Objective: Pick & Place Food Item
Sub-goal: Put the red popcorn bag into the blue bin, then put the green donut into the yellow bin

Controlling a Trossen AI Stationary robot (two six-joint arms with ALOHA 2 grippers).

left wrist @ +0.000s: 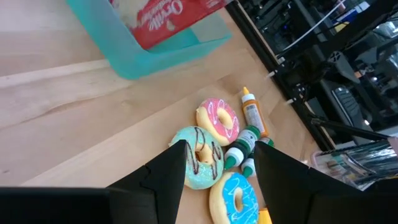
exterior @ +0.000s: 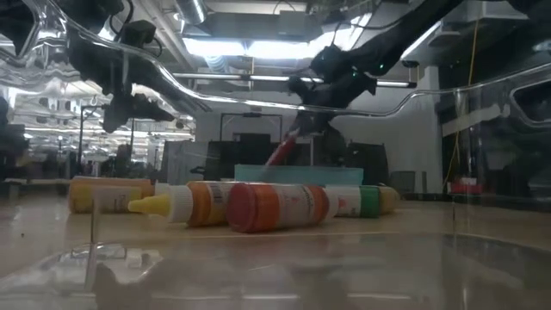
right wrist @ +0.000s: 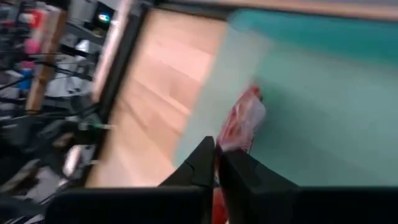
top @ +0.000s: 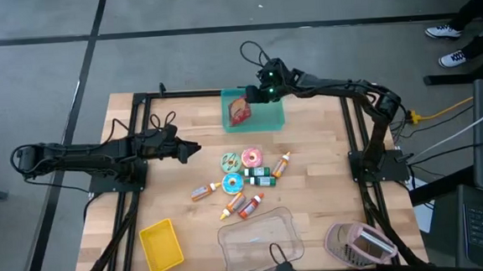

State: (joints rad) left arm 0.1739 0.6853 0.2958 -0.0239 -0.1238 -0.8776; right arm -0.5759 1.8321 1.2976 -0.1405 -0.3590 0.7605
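A red-and-white snack bag (top: pixel 239 111) stands tilted in the left part of the teal bin (top: pixel 267 117) at the table's far edge. My right gripper (top: pixel 256 92) reaches in from the right above the bin and is shut on the bag (right wrist: pixel 244 121). In the low view the bag (exterior: pixel 280 153) slants down from that gripper. My left gripper (top: pixel 194 150) hovers open over the table's left middle and holds nothing. In its wrist view the open fingers frame a green donut (left wrist: pixel 200 157). My right gripper pinches one end of the red snack bag (right wrist: pixel 231 144) between its two fingers, which stand almost together with red showing between them. The fingers slant downward from the table's right side. The bag reaches past the fingertips into the bin. Whether its lower end touches the bin's floor is hidden.
In the table's middle lie a green donut (top: pixel 229 162), a pink donut (top: pixel 252 157), a blue donut (top: pixel 233 183) and several small sauce bottles (top: pixel 244 204). A yellow tray (top: pixel 161 245), a clear container (top: pixel 260 239) and a pink device (top: pixel 359 244) sit along the near edge.
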